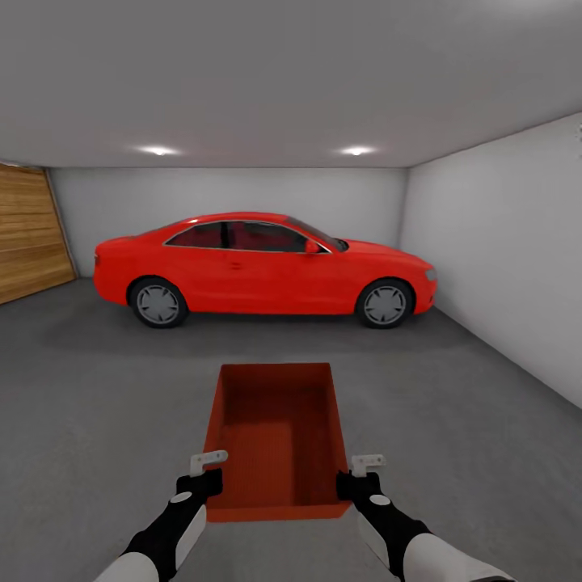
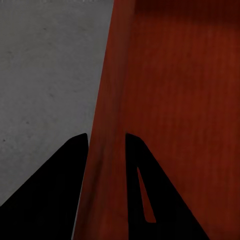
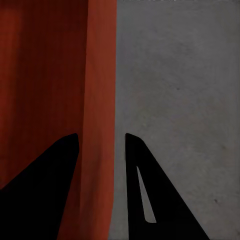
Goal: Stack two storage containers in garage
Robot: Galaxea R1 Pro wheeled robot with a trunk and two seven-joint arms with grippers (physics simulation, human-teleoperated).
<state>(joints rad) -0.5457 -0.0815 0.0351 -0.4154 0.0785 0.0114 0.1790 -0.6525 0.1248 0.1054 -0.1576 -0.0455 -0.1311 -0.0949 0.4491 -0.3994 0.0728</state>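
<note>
The container (image 1: 279, 436) is held over the grey floor (image 1: 97, 404) in the garage — left gripper (image 1: 208, 462) pinching its left wall, right gripper (image 1: 368, 464) its right wall, one finger on each side. The red car (image 1: 263, 271) stands farther off, by the back wall.

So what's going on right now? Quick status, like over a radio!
Left gripper and right gripper each straddle a side wall of the container. In the garage, car well ahead. Floor in between open.
</note>
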